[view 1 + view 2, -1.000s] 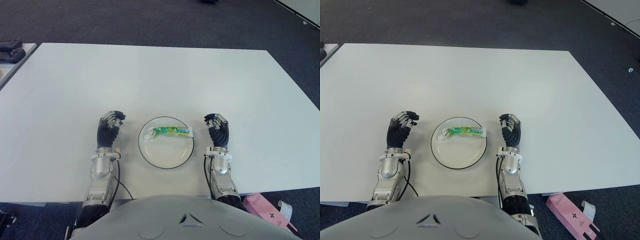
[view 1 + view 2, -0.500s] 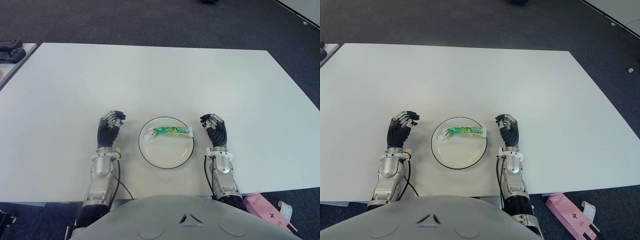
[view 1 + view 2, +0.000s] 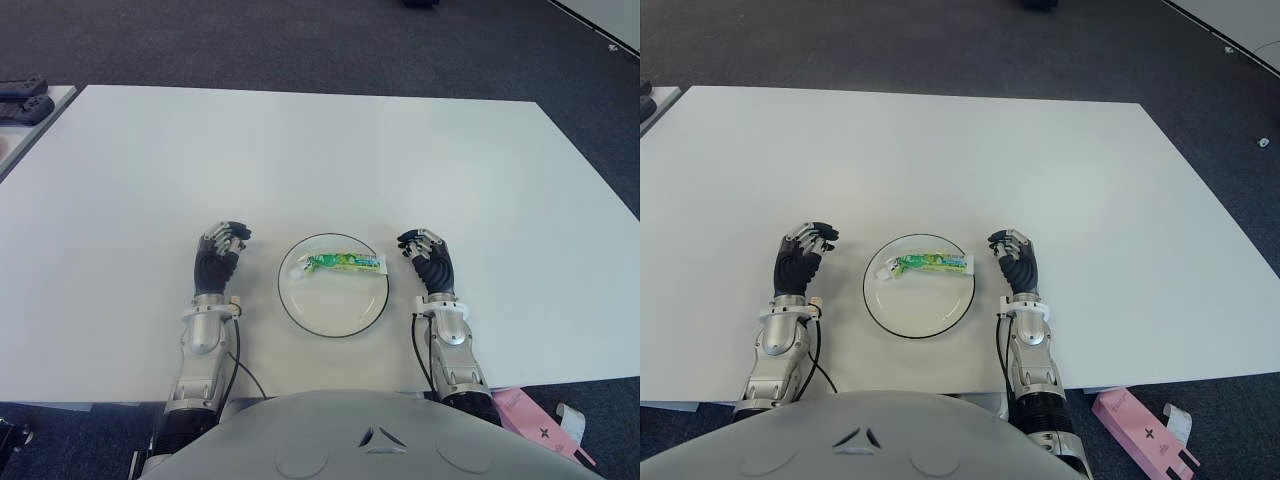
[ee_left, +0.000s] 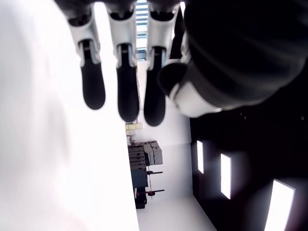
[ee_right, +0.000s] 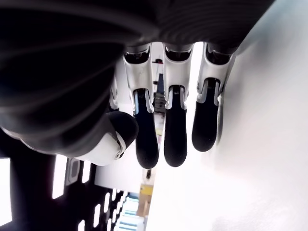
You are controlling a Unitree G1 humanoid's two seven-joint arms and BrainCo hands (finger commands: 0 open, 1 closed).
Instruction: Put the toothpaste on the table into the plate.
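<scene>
On the plate (image 3: 333, 310) lies the toothpaste (image 3: 343, 263), so job looks done. Right hand (image 3: 428, 262) & left hand (image 3: 221, 255) sit beside plate, fingers loosely curled, empty. Next: nothing, just stay back.

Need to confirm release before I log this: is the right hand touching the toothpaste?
Apart. In the left eye view, the right hand sits beside the plate, with white table between its fingers and the toothpaste.
</scene>
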